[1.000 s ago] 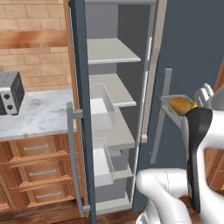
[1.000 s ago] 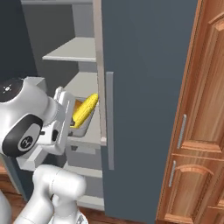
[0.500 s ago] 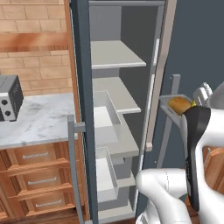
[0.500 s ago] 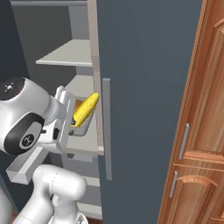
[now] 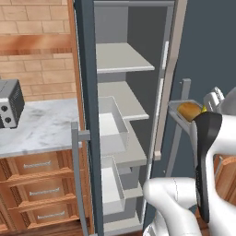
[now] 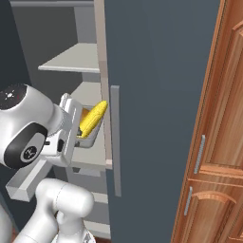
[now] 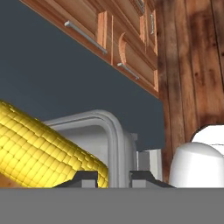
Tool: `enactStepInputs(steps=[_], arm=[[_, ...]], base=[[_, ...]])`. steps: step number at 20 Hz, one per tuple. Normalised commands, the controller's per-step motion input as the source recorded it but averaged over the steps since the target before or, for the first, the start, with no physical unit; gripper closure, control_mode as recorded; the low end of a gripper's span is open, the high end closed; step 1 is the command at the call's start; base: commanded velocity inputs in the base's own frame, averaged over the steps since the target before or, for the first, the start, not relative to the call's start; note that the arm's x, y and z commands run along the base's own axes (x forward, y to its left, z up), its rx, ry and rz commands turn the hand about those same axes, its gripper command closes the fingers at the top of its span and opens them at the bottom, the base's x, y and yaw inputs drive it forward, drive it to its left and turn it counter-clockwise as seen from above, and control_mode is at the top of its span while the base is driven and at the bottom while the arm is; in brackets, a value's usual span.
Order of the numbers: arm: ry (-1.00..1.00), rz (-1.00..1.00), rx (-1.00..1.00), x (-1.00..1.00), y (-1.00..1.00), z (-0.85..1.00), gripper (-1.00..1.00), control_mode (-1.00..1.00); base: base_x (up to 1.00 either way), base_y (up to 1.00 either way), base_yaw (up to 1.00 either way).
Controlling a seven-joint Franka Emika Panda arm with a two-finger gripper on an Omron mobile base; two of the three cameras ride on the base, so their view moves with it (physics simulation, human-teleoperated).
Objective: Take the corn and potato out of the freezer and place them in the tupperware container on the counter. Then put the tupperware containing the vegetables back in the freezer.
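As the base rolled closer to the freezer, counter and toaster oven slid away to its left. The gripper stayed clamped on the tray rim, corn and potato inside, held beside the freezer's open front. Only stowing seemed left; door bins and the door edge crowded the shelves.

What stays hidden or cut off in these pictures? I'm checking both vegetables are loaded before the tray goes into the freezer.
- Golden-brown potato: left base view, partly covered by the white arm and the grey tray's rim.
- Yellow knobbly corn cob: right base view, lower end hidden behind the hand; cut by the left edge in the hand view.
- Dark fingers: hand view, just the tips show at the tray's rim.
- Tray's floor: covered by the vegetables.
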Motion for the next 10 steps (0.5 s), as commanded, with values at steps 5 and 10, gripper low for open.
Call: enactStepInputs(steps=[5,10], arm=[[0.0,0.05,0.0,0.0,0.08,-0.01,1.0,-1.0],[-0.1,0.05,0.0,-0.06,0.31,0.25,1.0,-1.0]], base=[[0.0,0.0,0.0],[0.0,0.0,0.0]])
